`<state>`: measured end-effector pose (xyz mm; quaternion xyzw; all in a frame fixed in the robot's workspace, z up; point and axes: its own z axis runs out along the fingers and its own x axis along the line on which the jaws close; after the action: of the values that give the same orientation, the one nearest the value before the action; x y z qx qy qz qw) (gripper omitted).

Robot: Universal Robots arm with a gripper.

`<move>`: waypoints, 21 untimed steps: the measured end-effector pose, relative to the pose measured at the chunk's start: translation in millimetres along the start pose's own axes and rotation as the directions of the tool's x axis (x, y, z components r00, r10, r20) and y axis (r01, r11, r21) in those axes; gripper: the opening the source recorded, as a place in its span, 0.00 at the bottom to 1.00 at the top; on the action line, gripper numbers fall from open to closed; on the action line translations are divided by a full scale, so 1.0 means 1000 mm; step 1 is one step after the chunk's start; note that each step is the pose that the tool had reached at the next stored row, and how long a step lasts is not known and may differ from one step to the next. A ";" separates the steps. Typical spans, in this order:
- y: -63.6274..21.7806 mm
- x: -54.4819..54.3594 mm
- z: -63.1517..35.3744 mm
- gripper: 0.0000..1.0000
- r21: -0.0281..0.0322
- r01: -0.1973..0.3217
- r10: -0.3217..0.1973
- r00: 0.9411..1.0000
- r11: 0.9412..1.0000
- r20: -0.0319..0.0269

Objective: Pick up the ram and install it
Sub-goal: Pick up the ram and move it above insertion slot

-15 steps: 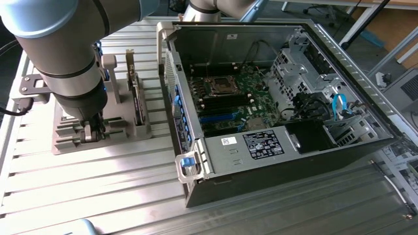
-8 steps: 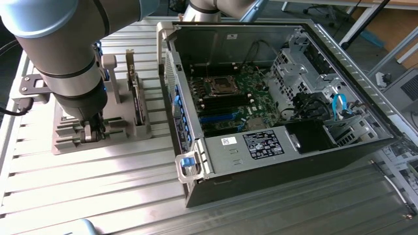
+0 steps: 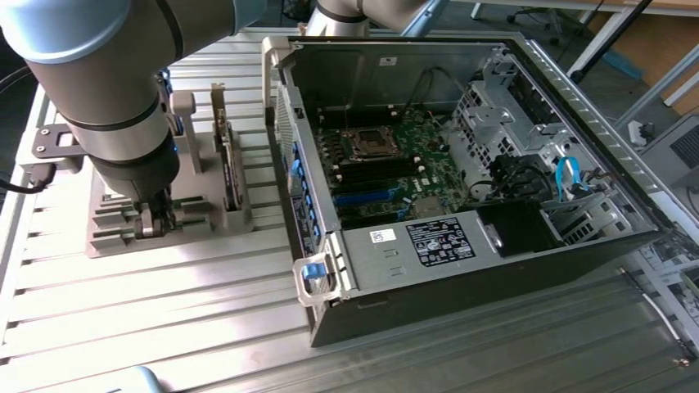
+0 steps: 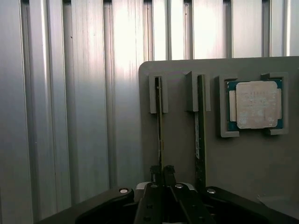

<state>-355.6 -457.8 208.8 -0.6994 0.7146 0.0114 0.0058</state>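
The ram [image 4: 160,126] stands on its long edge in a slot of a grey holder [image 4: 177,154], seen edge-on as a thin dark strip. The end effector [image 4: 162,171] is at about its middle. The two fingertips [image 4: 154,171] are drawn in close on either side of the strip and pinch it, and the stick sits seated in its slot. A second board [image 4: 200,140] stands edge-on in the neighbouring slot, just beside and parallel to the ram. Beyond that, a square silver CPU chip [image 4: 254,105] lies flat in its own pocket.

In the exterior view the end effector [image 3: 156,223] reaches straight down into the holder [image 3: 208,225], which rests on the ribbed metal worktop [image 3: 164,311]. An open computer case [image 3: 437,270] lies at the exterior view's right of the holder, with its motherboard [image 3: 394,164] exposed.
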 end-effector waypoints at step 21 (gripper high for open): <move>0.0000 0.000 0.0000 0.12 -0.001 0.030 -0.030 1.000 1.000 0.000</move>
<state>-355.6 -457.8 208.8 -0.7100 0.7041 0.0115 0.0056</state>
